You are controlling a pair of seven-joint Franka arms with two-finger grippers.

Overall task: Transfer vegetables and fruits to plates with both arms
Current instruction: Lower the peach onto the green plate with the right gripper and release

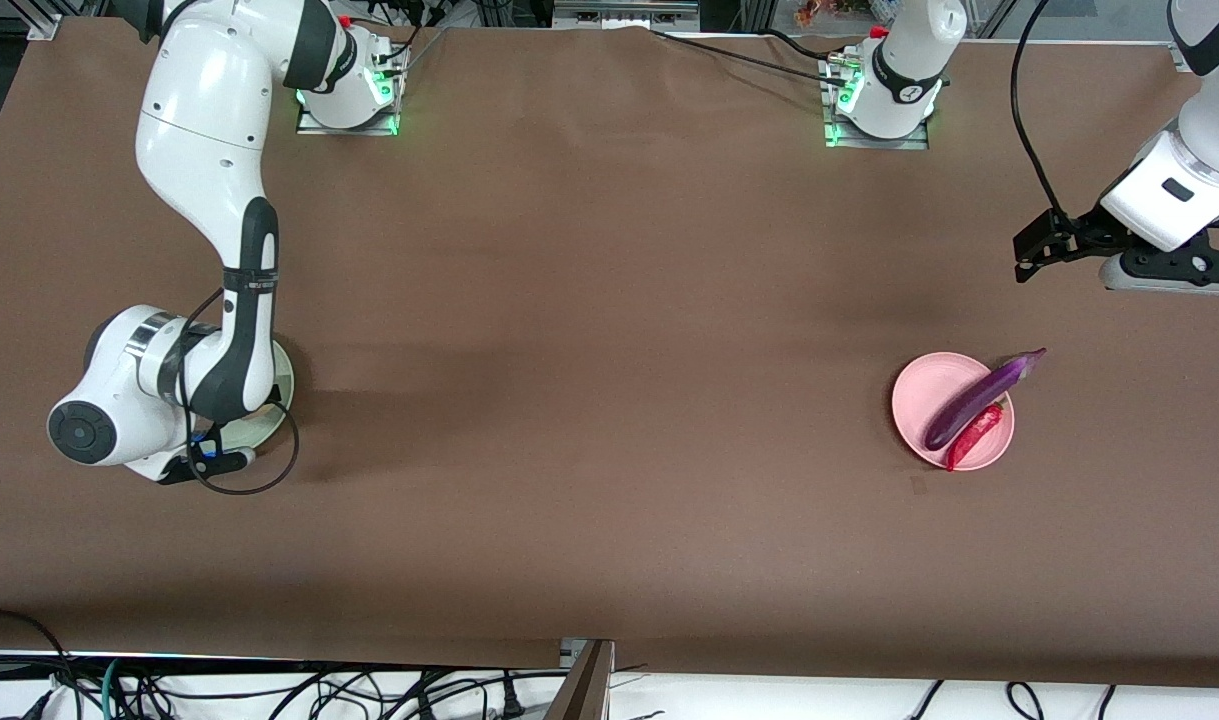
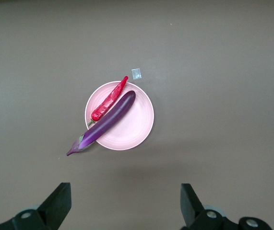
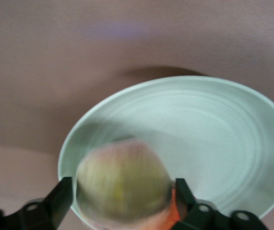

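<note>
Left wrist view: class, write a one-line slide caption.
Open left hand over round pink plastic plate holding a long glossy purple eggplant and a curved red chili pepper.

Pink plate (image 1: 919,398) lay toward left arm's end of table. Eggplant (image 1: 972,402) lay across it, stem end overhanging rim. Chili pepper (image 1: 973,437) lay just beside eggplant, on side nearer front camera, tip past rim. Left gripper (image 2: 125,203) hung over bare table near that plate. Mint plate (image 3: 232,139) sat toward right arm's end, mostly under right arm. Right gripper (image 3: 123,192) sat over mint plate, yellow-green fruit (image 3: 123,184) between fingers, apparently just released.
</note>
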